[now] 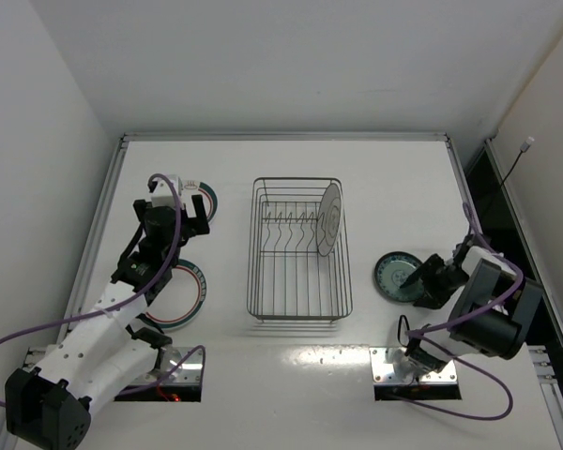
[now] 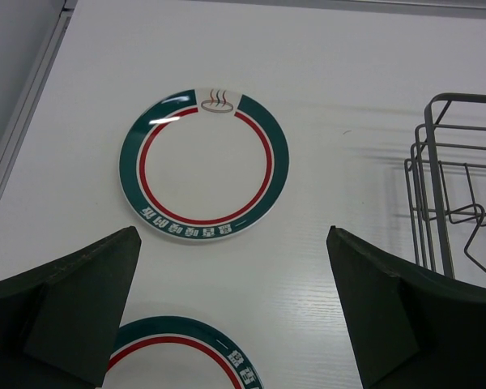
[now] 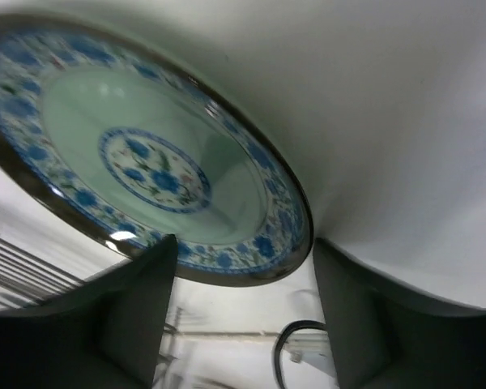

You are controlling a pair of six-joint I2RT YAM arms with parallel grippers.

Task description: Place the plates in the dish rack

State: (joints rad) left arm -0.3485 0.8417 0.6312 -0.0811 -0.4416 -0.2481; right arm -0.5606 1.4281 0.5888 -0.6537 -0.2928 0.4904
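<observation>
The silver wire dish rack (image 1: 298, 281) stands mid-table, with a white dark-rimmed plate (image 1: 330, 218) upright in its right side. Two white plates with teal-and-red rims lie flat on the left: the far one (image 1: 212, 199) (image 2: 204, 164) and the near one (image 1: 191, 291) (image 2: 186, 356). My left gripper (image 1: 197, 211) (image 2: 235, 308) is open and empty, hovering between them. The small teal patterned plate (image 1: 392, 277) (image 3: 146, 154) lies flat right of the rack. My right gripper (image 1: 418, 279) (image 3: 243, 267) is partly open and closing, low at that plate's near-right rim, jaws either side of the rim.
The rack's left end (image 2: 462, 203) shows at the right of the left wrist view. Raised table rails (image 1: 103, 216) run along the left, back and right edges. A purple cable (image 1: 174, 234) loops over the left arm.
</observation>
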